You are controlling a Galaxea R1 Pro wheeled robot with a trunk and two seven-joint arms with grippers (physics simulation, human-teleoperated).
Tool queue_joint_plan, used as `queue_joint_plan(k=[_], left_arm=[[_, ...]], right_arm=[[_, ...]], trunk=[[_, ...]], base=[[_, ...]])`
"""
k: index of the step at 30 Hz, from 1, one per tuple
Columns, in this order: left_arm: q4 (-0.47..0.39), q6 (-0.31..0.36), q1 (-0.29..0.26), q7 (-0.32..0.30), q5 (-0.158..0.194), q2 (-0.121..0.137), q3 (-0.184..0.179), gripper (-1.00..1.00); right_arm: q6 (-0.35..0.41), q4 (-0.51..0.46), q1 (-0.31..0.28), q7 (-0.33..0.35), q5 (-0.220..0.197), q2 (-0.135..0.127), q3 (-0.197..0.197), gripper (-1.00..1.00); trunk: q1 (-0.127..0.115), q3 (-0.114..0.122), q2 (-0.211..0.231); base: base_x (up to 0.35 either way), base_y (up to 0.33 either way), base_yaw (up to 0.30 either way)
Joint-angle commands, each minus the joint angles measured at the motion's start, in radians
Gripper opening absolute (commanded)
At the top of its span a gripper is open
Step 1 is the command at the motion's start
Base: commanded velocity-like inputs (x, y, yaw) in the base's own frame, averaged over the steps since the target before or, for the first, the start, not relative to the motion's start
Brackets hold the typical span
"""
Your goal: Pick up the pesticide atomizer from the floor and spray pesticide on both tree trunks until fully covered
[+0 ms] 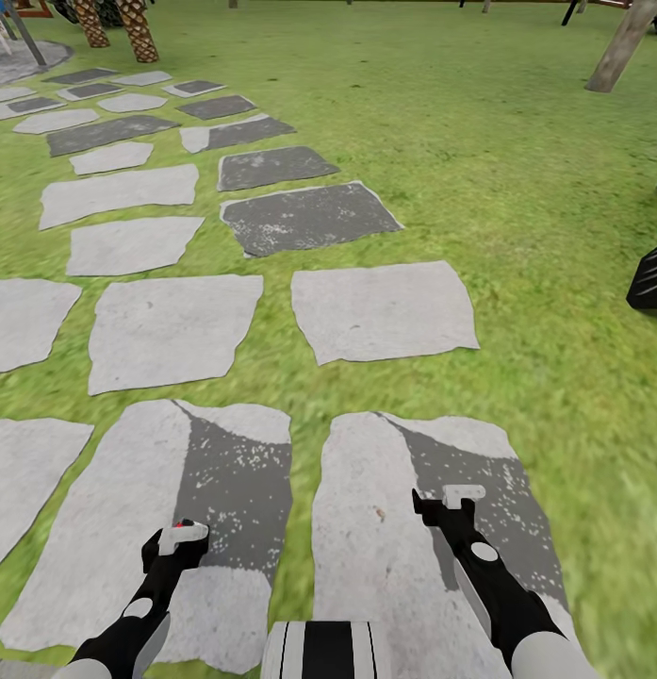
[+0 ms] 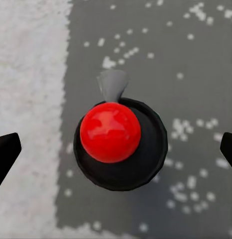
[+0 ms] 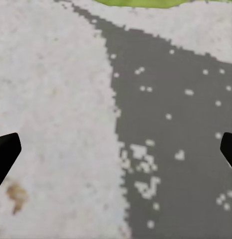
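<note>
the small black cylindrical pesticide atomizer with a round red top (image 2: 111,132) is up in the air at the left gripper, above the dark grey half of a stone slab in the floor of irregular light and dark grey paving slabs (image 1: 168,330), seen from straight above in the left wrist view. the left gripper (image 1: 182,538) hangs directly over it, its two black fingertips (image 2: 6,154) spread wide at either side and well clear of the bottle, yet it holds the bottle. in the head view only a red speck of the top shows at the gripper, and the bottle itself is hard to make out there. the right gripper (image 1: 460,498) hovers over the neighbouring two-tone slab, fingers likewise parted but empty. a leaning grey-brown tree trunk (image 1: 622,45) rises from the green lawn (image 1: 517,170) far off to the right
</note>
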Motion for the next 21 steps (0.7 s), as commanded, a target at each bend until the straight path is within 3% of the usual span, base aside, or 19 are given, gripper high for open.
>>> queue_joint_plan(k=[1,11,12,21], left_arm=[[0.000,0.000,0.000,0.000,0.000,0.000,0.001,1.00],[-0.003,-0.001,0.000,0.001,0.007,0.000,0.003,1.00],[-0.003,-0.001,0.000,0.001,0.008,0.000,0.003,-1.00],[-0.002,-0.001,0.000,0.001,0.009,0.000,0.006,-1.00]], right_arm=[[0.000,0.000,0.000,0.000,0.000,0.000,0.000,1.00],[0.000,0.001,0.000,0.000,0.000,0.000,0.000,1.00],[0.000,0.001,0.000,0.000,0.000,0.000,0.000,1.00],[0.000,0.012,0.000,0.000,0.000,0.000,-0.001,1.00]], trunk=[[0.000,0.000,0.000],[0.000,0.000,0.000],[0.000,0.000,0.000],[0.000,0.000,0.000]], base=[[0.000,0.000,0.024],[0.000,0.000,0.014],[0.000,0.000,0.012],[0.000,0.000,0.002]])
